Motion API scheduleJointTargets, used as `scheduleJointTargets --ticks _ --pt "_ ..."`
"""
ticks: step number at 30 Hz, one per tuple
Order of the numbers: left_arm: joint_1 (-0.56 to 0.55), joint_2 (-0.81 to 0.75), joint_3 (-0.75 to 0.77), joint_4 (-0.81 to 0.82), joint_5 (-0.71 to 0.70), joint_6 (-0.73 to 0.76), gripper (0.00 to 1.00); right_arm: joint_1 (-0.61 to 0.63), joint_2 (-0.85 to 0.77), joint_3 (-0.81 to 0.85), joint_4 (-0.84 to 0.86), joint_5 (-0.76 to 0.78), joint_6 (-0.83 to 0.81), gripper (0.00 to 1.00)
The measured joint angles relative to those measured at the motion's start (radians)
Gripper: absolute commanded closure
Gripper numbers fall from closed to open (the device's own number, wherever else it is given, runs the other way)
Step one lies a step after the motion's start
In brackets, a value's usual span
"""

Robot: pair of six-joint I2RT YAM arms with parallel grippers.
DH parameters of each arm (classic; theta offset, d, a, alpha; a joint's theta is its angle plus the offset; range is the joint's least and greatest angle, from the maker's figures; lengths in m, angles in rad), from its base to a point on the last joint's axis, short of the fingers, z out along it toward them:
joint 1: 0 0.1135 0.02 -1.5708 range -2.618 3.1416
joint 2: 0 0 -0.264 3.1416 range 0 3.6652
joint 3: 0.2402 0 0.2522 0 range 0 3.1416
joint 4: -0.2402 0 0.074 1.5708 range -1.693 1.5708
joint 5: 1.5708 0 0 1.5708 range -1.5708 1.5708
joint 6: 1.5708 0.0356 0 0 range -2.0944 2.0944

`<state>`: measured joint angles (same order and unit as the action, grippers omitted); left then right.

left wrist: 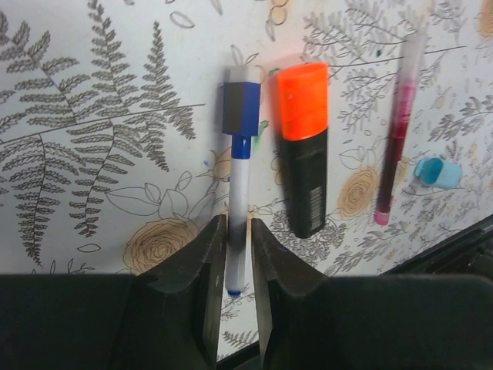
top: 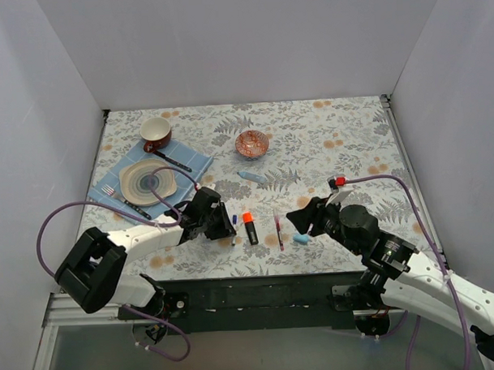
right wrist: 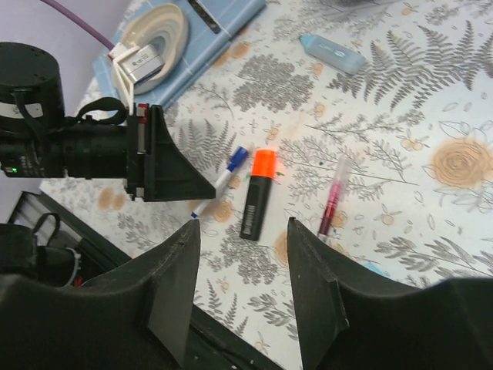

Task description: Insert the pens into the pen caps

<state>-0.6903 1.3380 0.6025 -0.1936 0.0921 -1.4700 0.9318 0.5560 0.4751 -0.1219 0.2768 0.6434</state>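
Observation:
A thin white pen [left wrist: 239, 181] with a dark blue cap [left wrist: 240, 109] on it lies on the floral table. My left gripper [left wrist: 239, 231] is slightly open at its barrel, low over the table [top: 226, 224]. Right beside it lies the black marker [left wrist: 303, 181] with the orange cap [left wrist: 302, 100] on. Further right lie the magenta pen [left wrist: 394, 131] and the loose light blue cap [left wrist: 439, 171]. The light blue pen [top: 251, 177] lies apart, farther back. My right gripper [right wrist: 243, 223] is open and empty. It hangs just right of the pens [top: 301, 218].
A striped plate [top: 148, 182] on a blue cloth [top: 193, 164], dark cutlery and a red-brown cup [top: 156, 133] stand at the back left. A red patterned bowl [top: 252, 143] stands at the back middle. The table's front edge [top: 258, 275] runs just below the pens.

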Motion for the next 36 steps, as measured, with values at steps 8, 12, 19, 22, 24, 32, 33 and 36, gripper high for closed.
scheduleJointTargets --ticks 8,12,19,22,24,32,33,36 --pt "0.000 0.037 -0.019 0.000 0.002 -0.038 0.60 0.000 -0.020 0.013 -0.067 0.051 -0.034 0.46" --pt "0.000 0.008 -0.005 -0.022 -0.010 -0.034 0.40 0.000 -0.020 0.023 -0.071 0.053 -0.041 0.46" --pt "0.000 0.003 0.192 -0.097 -0.163 -0.012 0.25 0.000 -0.026 0.023 -0.090 0.026 -0.045 0.47" --pt "0.000 0.061 0.346 -0.110 -0.261 -0.028 0.28 0.000 -0.035 0.023 -0.103 0.014 -0.049 0.47" --pt "0.000 0.136 0.466 -0.133 -0.332 -0.062 0.28 0.000 -0.051 0.023 -0.116 0.008 -0.051 0.47" --pt "0.001 0.518 0.814 -0.257 -0.484 -0.161 0.32 0.000 -0.134 0.022 -0.118 0.007 -0.076 0.47" --pt "0.001 0.555 0.833 -0.272 -0.491 -0.164 0.32 0.000 -0.138 0.022 -0.119 0.007 -0.078 0.47" --pt "0.001 0.641 0.864 -0.301 -0.504 -0.166 0.32 0.000 -0.142 0.022 -0.128 0.005 -0.090 0.47"
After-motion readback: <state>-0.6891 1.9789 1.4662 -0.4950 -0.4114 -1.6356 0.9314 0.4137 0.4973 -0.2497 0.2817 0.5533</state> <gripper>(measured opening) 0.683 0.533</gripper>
